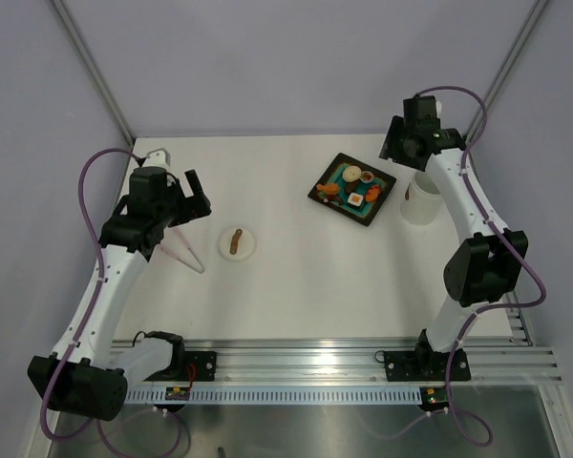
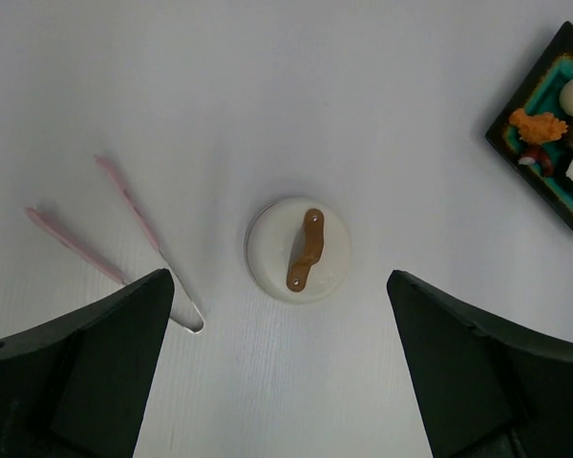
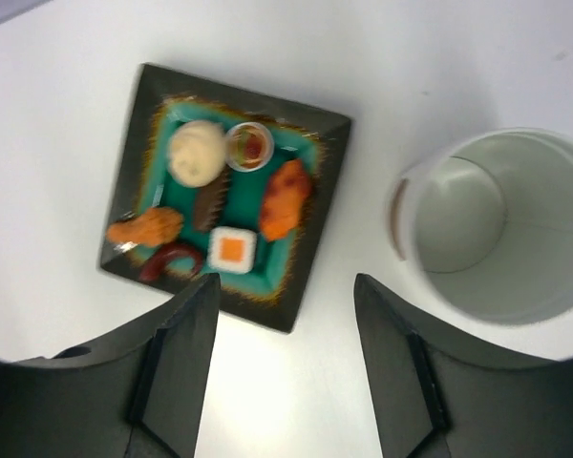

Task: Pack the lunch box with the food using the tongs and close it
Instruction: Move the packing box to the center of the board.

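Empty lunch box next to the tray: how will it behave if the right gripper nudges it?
Probably light: the lunch box stands open and empty, with a thin-looking wall. On the smooth white table it would likely slide when pushed low. Its wall looks fairly tall, so a push near the rim might tip it.

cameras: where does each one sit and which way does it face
top external: above, behind the bases, looks down at the table; both arms show
left wrist: looks down at lid, tongs; left claw shows
right wrist: looks down at tray, open lunch box; right claw shows
shared: both wrist views catch the tray
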You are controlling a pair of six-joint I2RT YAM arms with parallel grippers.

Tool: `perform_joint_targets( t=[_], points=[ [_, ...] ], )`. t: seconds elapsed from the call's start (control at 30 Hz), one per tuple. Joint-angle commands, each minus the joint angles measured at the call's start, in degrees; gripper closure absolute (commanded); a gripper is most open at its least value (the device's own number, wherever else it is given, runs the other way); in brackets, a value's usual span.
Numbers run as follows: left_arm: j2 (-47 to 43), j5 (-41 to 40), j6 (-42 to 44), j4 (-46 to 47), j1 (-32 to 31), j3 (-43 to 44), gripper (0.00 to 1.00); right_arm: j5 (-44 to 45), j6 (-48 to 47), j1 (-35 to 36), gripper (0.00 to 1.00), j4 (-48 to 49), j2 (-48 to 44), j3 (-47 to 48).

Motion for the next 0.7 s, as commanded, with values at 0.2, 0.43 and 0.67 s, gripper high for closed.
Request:
perform_joint_targets(
  t=[0.2, 0.43, 0.67],
  points=[
    [6.04, -5.71, 4.14, -4.93, -0.41, 4.96, 0.07, 4.44, 0.29, 16.30, 0.30, -1.01, -5.36, 2.17],
    [12.46, -8.33, 2.05, -5.03, -7.45, 5.14, 0.14, 1.18, 3.02, 21.56, 0.30, 0.40, -4.75, -3.98],
    [14.92, -9.65, -4.19, -6.25, 1.07, 3.12, 0.21, 0.31, 5.12, 30.01, 0.28, 1.88, -1.58, -6.88]
  ],
)
